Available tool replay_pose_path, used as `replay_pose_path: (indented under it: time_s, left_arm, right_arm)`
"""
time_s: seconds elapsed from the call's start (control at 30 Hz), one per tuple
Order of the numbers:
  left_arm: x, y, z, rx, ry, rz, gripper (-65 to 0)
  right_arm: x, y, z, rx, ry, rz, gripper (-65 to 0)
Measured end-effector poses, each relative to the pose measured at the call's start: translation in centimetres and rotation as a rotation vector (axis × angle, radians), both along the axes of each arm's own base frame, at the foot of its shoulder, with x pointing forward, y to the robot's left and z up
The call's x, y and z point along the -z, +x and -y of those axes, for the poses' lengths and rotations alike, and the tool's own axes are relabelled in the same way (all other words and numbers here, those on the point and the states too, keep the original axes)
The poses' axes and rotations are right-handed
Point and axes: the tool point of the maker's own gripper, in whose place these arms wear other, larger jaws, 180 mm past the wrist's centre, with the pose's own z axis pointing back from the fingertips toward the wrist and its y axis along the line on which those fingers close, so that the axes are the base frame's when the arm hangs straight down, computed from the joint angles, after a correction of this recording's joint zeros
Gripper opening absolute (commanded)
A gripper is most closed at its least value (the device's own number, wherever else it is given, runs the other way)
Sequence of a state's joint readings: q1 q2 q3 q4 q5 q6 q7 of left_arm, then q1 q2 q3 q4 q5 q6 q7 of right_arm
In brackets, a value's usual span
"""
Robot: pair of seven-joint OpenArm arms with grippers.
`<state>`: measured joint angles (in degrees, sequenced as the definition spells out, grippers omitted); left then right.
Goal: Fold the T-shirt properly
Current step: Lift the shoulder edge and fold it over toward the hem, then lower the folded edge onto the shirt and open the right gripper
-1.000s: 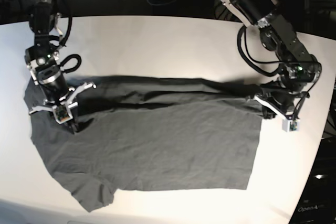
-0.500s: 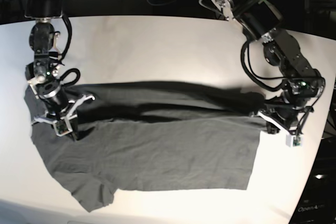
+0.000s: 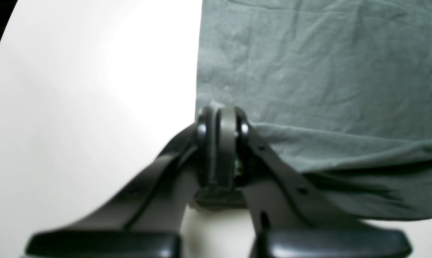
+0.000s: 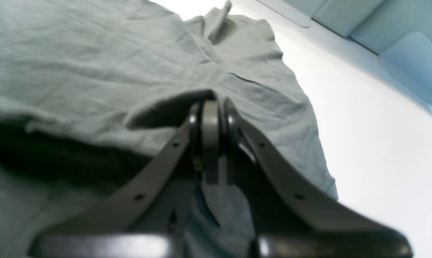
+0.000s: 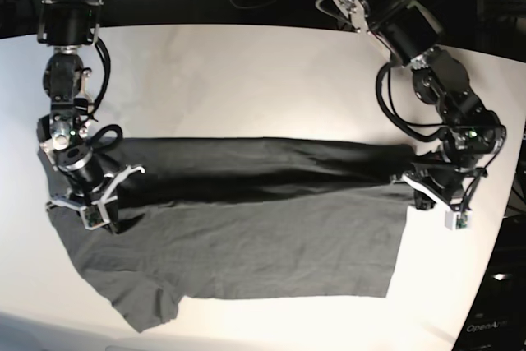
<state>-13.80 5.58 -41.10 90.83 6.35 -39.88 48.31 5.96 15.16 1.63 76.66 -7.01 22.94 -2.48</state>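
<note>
While the T-shirt (image 5: 246,228) lies spread over the white table (image 5: 246,71), its far long edge is lifted and drawn toward the near side, so a raised dark fold runs across the cloth from about 9 o'clock to 3 o'clock in the base view. At the 3 o'clock end of this fold the left gripper (image 5: 419,191) has its fingers pressed together on the hem corner of the shirt; the left wrist view shows the two black fingers (image 3: 201,129) meeting with a thin strip of grey cloth (image 3: 225,125) clamped between them, and the flat wrinkled body of the shirt beyond them at 1 o'clock. At the 9 o'clock end the right gripper (image 5: 111,211) is closed in the same way on the shoulder part of the shirt; in the right wrist view its fingers (image 4: 230,122) pinch a raised ridge of the fabric (image 4: 210,122), and the near sleeve (image 4: 237,39) lies flat toward 12 o'clock. This same sleeve (image 5: 144,306) points to 7 o'clock in the base view, close to the table's near edge. Both arms lean over the shirt from the far side of the table, well apart from each other
</note>
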Motion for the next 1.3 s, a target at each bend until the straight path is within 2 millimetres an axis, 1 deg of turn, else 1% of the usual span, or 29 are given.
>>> replay_pose_path:
  time_s: [0.07, 0.13, 0.23, 0.33, 0.47, 0.57, 0.7, 0.77, 0.87, 0.97, 1.07, 1.2, 1.3]
  left_arm:
    - [-0.2, 0.4, 0.0, 0.000, -0.004, 0.023, -62.2]
    - [0.1, 0.8, 0.3, 0.006, -0.023, 0.028, -62.2]
    - [1.2, 0.8, 0.8, 0.012, -0.047, 0.019, -62.2]
    - [1.3, 1.2, 1.0, 0.014, -0.063, 0.048, -62.2]
    - [1.7, 1.3, 1.2, 0.016, -0.078, 0.055, -62.2]
    - [2.0, 1.5, 1.5, 0.017, -0.096, 0.068, -62.2]
    - [2.0, 1.7, 1.5, 0.016, -0.099, 0.082, -62.2]
    - [1.9, 1.8, 1.5, 0.015, -0.100, 0.090, -62.2]
    - [1.8, 1.9, 1.5, 0.016, -0.099, 0.091, -62.2]
    - [1.0, 2.4, 1.0, 0.016, -0.088, 0.109, -62.2]
    - [0.7, 2.5, 0.4, 0.010, -0.075, 0.116, -62.2]
    - [0.9, 2.4, 0.4, 0.012, -0.076, 0.109, -62.2]
    - [0.7, 2.5, 0.4, 0.012, -0.076, 0.114, -62.2]
  right_arm:
    - [0.1, 0.0, 0.0, 0.000, -0.007, -0.003, -64.6]
    - [0.4, 0.1, 0.1, -0.003, -0.025, -0.009, -64.6]
    - [2.1, 0.0, 0.0, 0.005, -0.033, -0.054, -64.6]
    - [3.5, 0.0, -0.7, -0.009, -0.032, -0.085, -64.6]
    - [3.4, 0.2, -0.6, -0.010, -0.029, -0.068, -64.6]
    - [3.4, 0.3, -1.2, -0.030, -0.037, -0.070, -64.6]
    - [2.3, 1.4, -1.4, -0.033, -0.034, -0.045, -64.6]
    - [2.7, 1.7, -1.1, -0.025, -0.028, -0.049, -64.7]
    - [4.1, 1.6, -0.8, -0.018, -0.022, -0.092, -64.7]
    - [4.8, 1.6, -0.6, -0.013, -0.013, -0.108, -64.7]
    - [4.7, 1.6, -0.8, -0.020, -0.004, -0.094, -64.7]
    - [5.3, 1.7, -0.4, -0.015, -0.004, -0.114, -64.7]
    - [4.8, 2.1, 0.1, -0.009, -0.014, -0.103, -64.7]
